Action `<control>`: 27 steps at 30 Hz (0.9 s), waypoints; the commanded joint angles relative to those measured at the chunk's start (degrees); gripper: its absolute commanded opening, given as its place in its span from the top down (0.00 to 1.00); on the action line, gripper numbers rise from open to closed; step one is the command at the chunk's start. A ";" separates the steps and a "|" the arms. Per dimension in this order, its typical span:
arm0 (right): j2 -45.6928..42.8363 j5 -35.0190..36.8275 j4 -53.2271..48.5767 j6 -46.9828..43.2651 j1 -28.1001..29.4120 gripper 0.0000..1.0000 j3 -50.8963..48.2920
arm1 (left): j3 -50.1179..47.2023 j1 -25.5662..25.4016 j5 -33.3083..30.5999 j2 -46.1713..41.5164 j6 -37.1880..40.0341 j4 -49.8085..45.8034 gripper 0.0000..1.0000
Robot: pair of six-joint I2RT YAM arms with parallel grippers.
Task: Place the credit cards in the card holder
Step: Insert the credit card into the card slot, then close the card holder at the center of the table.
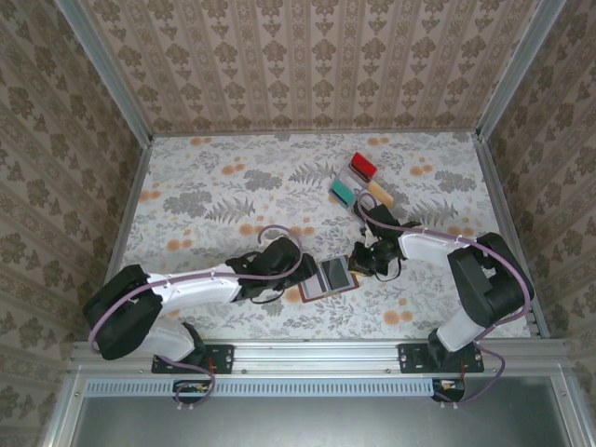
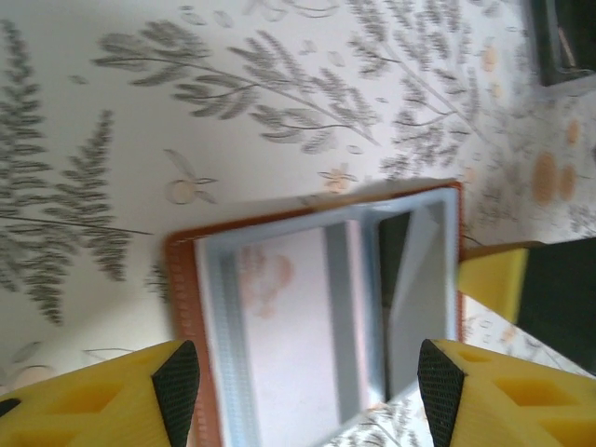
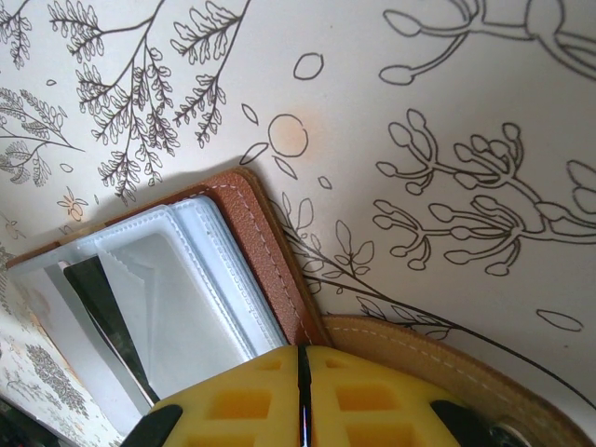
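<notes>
Nearest us, the 2 arms reach in from the near edge of the flowered table [image 1: 214,196] and meet at its middle, the left gripper [image 1: 296,270] and the right gripper [image 1: 361,264] on either side of the wallet [image 1: 328,277]. The wallet lies open and flat, inner pockets upward, its brown rim showing all round. From the left wrist we see the left gripper's jaws wide apart with nothing between them but air, the 2 black pads [image 2: 177,386] hanging over the wallet, 1 above its brown edge and the other past its far side; we cannot tell whether either pad touches the leather. A grey card [image 2: 419,289] sits slanted in the pocket half next to the right gripper, partly over a dark pocket, while the other half shows a pale sleeve. From the right wrist the right gripper's jaws are pressed together, just a hairline between the yellow fingers [image 3: 242,400]. The wallet's stitched brown rim runs right up to them and a brown flap curves off beside them; we cannot tell whether any leather is pinched. Well beyond, toward the far right, stands a clear rack [image 1: 358,180] of red, green and tan pieces, apart from everything else.
</notes>
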 commanded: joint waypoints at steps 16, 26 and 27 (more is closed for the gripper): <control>2.30 4.83 -3.91 0.32 0.42 0.90 -1.58 | 0.56 0.28 4.18 8.76 -1.60 6.70 0.38; 2.38 4.63 -3.45 0.62 0.51 0.90 -2.19 | 1.22 -0.42 2.70 2.51 1.43 11.05 0.53; 2.30 4.51 -3.24 0.70 0.47 0.90 -2.24 | 1.57 -0.43 2.96 2.40 1.92 11.18 0.53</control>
